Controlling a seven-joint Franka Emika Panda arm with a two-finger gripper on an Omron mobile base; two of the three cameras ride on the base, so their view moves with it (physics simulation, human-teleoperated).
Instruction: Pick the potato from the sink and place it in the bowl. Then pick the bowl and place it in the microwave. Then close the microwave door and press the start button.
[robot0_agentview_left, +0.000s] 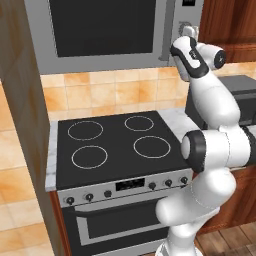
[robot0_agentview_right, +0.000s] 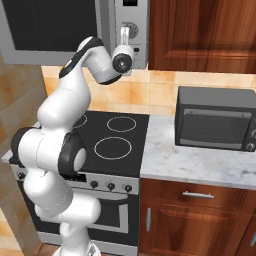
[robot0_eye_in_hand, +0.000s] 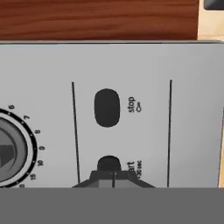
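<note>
The light-grey microwave (robot0_agentview_left: 165, 55) hangs above the stove, and the microwave door (robot0_agentview_left: 102, 27) with its dark window lies flush against the front. My gripper (robot0_agentview_left: 189, 31) is raised to the right-hand control panel (robot0_agentview_right: 131, 20). In the hand view the gripper (robot0_eye_in_hand: 113, 177) is shut with nothing held. Its tips sit right at the dark start button (robot0_eye_in_hand: 108, 163), below the oval stop button (robot0_eye_in_hand: 107, 107). A round timer dial (robot0_eye_in_hand: 8, 151) lies to the left. The potato, the bowl and the sink are out of view.
A black four-burner stove (robot0_agentview_left: 115, 140) sits under the microwave. To its right a dark-grey countertop box (robot0_agentview_right: 215, 122) stands on a marble counter (robot0_agentview_right: 190, 165). Wooden wall cabinets (robot0_agentview_right: 200, 35) hang beside the microwave. A tall tiled wall (robot0_agentview_left: 20, 100) borders the stove's left.
</note>
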